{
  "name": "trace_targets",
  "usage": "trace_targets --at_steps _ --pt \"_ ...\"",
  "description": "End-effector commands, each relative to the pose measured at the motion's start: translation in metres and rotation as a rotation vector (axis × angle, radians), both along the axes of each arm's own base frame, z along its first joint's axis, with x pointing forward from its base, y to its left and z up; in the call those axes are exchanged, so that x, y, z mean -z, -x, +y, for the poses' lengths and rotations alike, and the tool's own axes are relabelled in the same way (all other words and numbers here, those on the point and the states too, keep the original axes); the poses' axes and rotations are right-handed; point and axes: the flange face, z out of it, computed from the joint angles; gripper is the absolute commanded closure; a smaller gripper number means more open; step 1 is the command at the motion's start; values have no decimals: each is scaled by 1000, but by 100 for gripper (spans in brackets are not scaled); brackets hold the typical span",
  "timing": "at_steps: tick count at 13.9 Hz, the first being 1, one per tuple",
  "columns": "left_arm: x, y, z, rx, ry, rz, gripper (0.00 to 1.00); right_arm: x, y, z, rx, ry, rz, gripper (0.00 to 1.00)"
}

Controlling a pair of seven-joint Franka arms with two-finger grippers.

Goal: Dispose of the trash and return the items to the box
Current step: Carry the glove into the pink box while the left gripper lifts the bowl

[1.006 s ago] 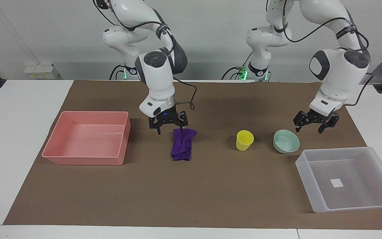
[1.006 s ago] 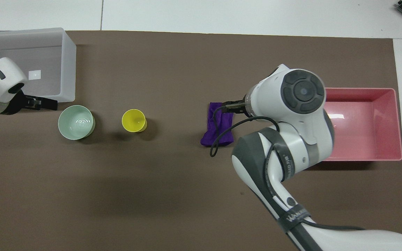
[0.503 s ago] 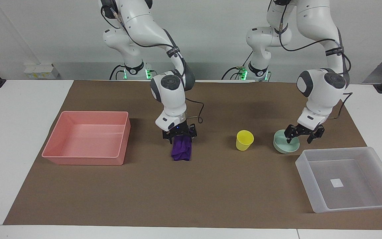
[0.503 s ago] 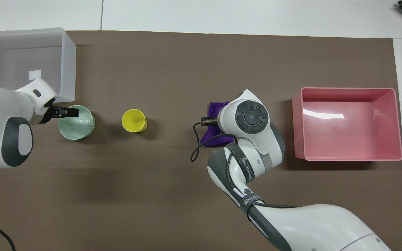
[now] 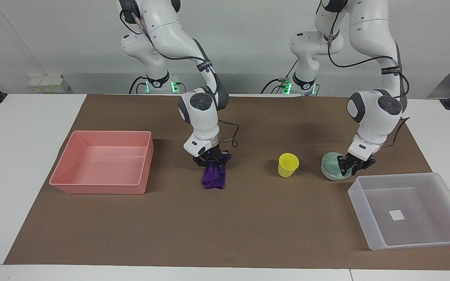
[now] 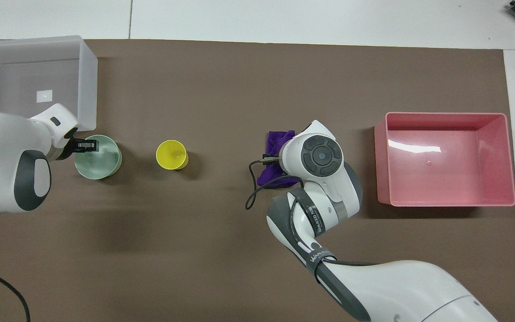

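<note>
The purple cloth [image 5: 214, 180] lies crumpled on the brown mat, midway along the table; it also shows in the overhead view [image 6: 278, 138]. My right gripper [image 5: 210, 163] is down on the cloth's end nearer the robots, closing on it. The mint-green bowl [image 5: 329, 168] [image 6: 102, 160] stands beside the yellow cup [image 5: 288, 164] [image 6: 171, 154], toward the left arm's end. My left gripper [image 5: 350, 165] [image 6: 87, 145] is closing on the bowl's rim, at the side toward the translucent box [image 5: 369, 230] [image 6: 88, 80]. The box holds only its white label.
A pink tray [image 5: 100, 189] [image 6: 445, 117] stands empty at the right arm's end of the mat. A black cable [image 6: 252, 197] loops from the right wrist over the mat beside the cloth. White table surrounds the mat.
Both grippers have come down from above the mat. The right one has dropped onto the cloth and is closing on it. The left one has dropped to the bowl's rim and is closing.
</note>
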Motion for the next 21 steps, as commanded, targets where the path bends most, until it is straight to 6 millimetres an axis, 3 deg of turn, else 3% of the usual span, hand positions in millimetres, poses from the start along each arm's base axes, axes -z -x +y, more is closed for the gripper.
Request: trace_targets --at_steps 1,3,6,8,10,12,14,16,18,21 --pt "-39 8 7 -14 4 9 100 -21 1 -1 56 3 29 100" --pt "-79 15 19 -33 7 -6 100 -58 -2 -7 75 9 45 100" --pt "-124 3 27 -47 10 -18 100 -124 6 -31 104 6 45 100" --pt "-140 -11 41 -71 13 -52 100 -172 11 -61 139 3 29 100" --pt "-152 -34 55 -129 65 -90 100 -213 13 -106 183 -3 10 100" --pt "-162 -57 75 -162 75 -127 100 -239 16 -154 165 14 13 100" --pt "-157 -81 93 -181 66 -140 100 -251 13 -206 153 27 4 100" --pt "-149 -108 98 -181 62 -146 100 -248 7 -253 136 43 -3 100" --pt "-140 -131 127 -212 61 -135 100 -234 8 -299 118 58 15 100" --pt "-112 -151 134 -204 23 -133 100 -198 6 -355 106 74 4 100"
